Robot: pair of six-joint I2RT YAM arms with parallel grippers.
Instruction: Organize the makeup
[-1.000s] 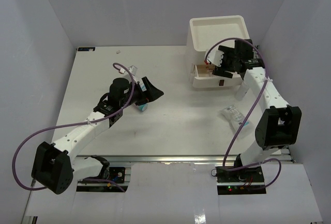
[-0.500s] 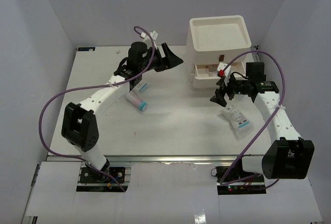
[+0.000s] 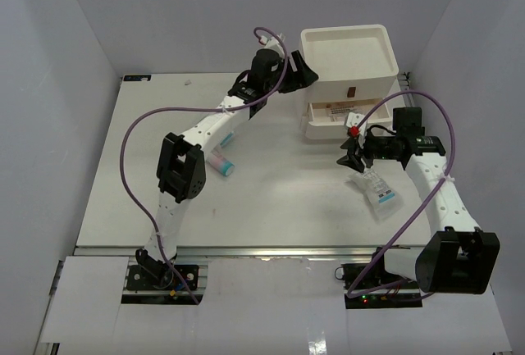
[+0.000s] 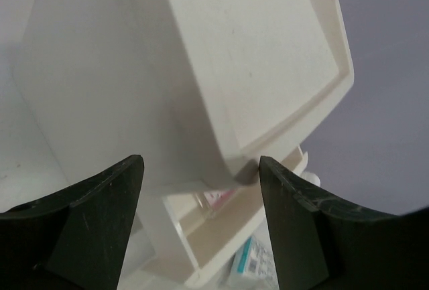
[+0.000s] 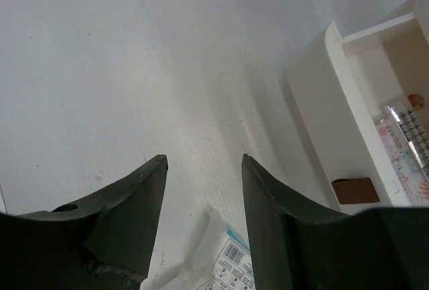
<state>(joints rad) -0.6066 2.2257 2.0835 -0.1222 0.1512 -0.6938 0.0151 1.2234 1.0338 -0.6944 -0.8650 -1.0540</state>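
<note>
Left half of the counter (image 3: 123,175): pink tube (image 3: 218,162) lies flat about mid-depth, teal cap (image 3: 229,170) pointing to the near right, just beside the left arm's elbow link and not touching either gripper. The left arm is stretched out to the far edge. The left gripper (image 4: 200,169) sits up against the left side of the white drawer box (image 3: 344,60), level with its top tray. Its fingers are spread and nothing is between them; the wrist view shows the box close up, with the open drawer below. The box stands at the far right corner of the counter with its bottom drawer (image 3: 328,116) pulled out toward the near edge. Flat pink-and-white sachets (image 5: 402,146) lie inside it, and the brown handle (image 5: 355,190) shows on the drawer front. The right gripper (image 5: 203,159) is just off the near right of the open drawer, fingers apart and empty, with bare counter visible between them. A clear blue-and-white packet (image 3: 377,191) lies flat on the counter right below and beside that gripper, toward the right edge. No fingertip is touching the packet.
</note>
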